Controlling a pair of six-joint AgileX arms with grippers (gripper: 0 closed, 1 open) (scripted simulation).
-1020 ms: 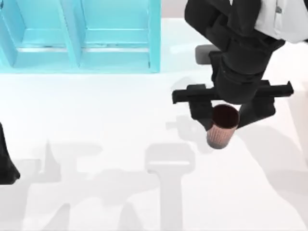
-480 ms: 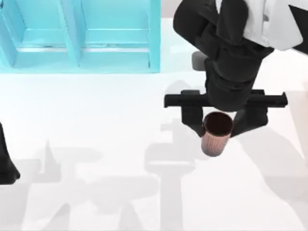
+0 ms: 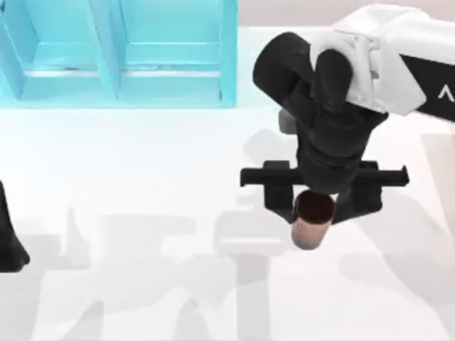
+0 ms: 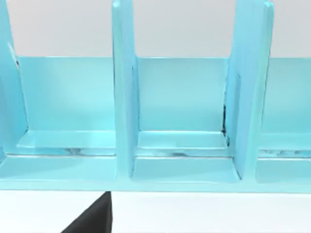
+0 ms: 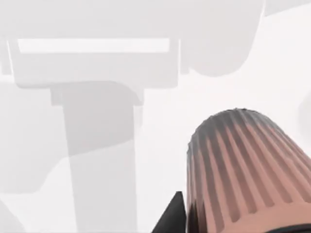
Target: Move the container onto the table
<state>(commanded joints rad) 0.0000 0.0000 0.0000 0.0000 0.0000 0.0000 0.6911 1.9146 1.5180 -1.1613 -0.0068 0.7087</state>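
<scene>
One copper-brown ribbed cup (image 3: 311, 222) sits between the fingers (image 3: 279, 200) of the right gripper (image 3: 317, 206), right of the desk's middle in the top view and well away from the turquoise shelf unit (image 3: 117, 53) along the far edge. Its round rim and dark inside face up toward the overhead camera, and its tapered body points toward the near edge. Whether its base touches the desk (image 3: 142, 177) cannot be told. In the right wrist view the cup (image 5: 248, 170) shows its vertical ribs, with the plain white desk (image 5: 160, 121) beyond it crossed by soft grey shadows of the arm.

The desk is a broad, flat, plain white surface carrying blurred shadows of both arms. The shelf unit stands on it at the far left, its upright dividers splitting it into open compartments; the left wrist view looks straight into those compartments (image 4: 180, 97), with a strip of white desk (image 4: 209, 213) below them.

The right gripper's fingers are set narrow, closed on the cup from either side just under its rim, the black crossbar above them.

The left arm (image 3: 8, 241) is parked at the desk's left edge; its finger state cannot be told.
</scene>
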